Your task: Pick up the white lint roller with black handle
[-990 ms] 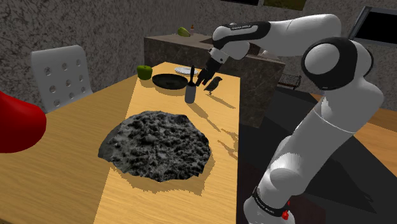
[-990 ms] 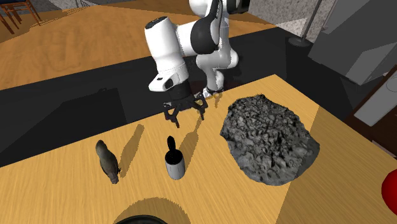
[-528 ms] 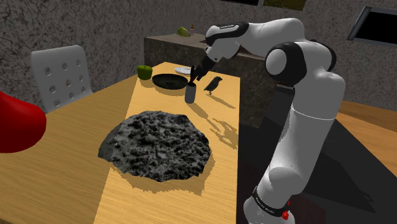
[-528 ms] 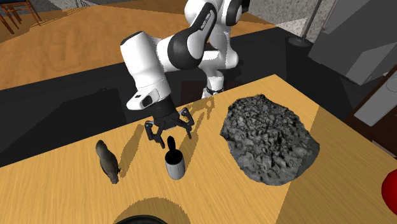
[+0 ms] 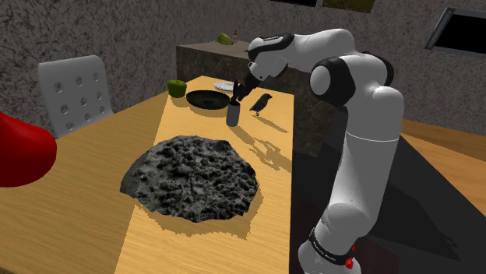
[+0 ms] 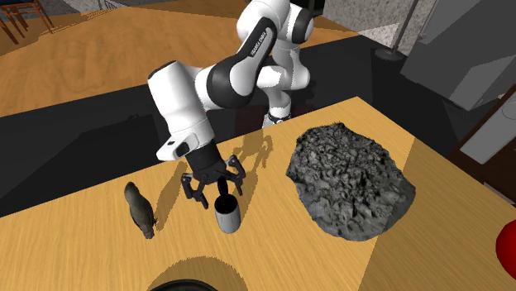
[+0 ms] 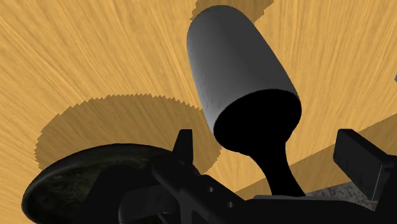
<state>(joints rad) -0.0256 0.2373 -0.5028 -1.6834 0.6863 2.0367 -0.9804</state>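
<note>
Subject item: the grey cylindrical lint roller with a black handle [image 5: 232, 117] [image 6: 227, 217] [image 7: 238, 70] stands upright on the light wooden table [image 5: 93, 202] [image 6: 273, 248]. It is toward the table's far end in the shoulder view, set in from the long edge nearest the stand. The black two-finger gripper [image 5: 241, 92] [image 6: 217, 183] [image 7: 270, 143] hangs directly above it, pointing down, with its fingers [image 7: 184, 145] spread wide. The handle rises into the gap between them (neither finger touches it; bare wood shows on either side in the wrist view). Nothing is grasped. Adjacent items: a round black plate [image 5: 206, 100] [image 7: 76, 184] lies just beside the roller, toward the middle of the far end. A small dark bird figurine [image 5: 262, 102] [image 6: 140, 208] stands near the roller on its other side, close to the long edge by the stand and apart from the roller. A green apple [image 5: 177, 88] sits at the far corner on the chair's side, beyond the plate, and a small white dish [image 5: 223, 86] lies at the far edge. A broad, rough, dark grey lumpy mass [image 5: 193, 177] [image 6: 351, 178] covers the table's middle, well apart from the roller. A white chair with a perforated backrest [image 5: 74, 93] stands at the long edge opposite the stand. A red rounded object [image 5: 22, 148] [image 6: 506, 244] shows at the shoulder view's left; whether it rests on the table cannot be told.
</note>
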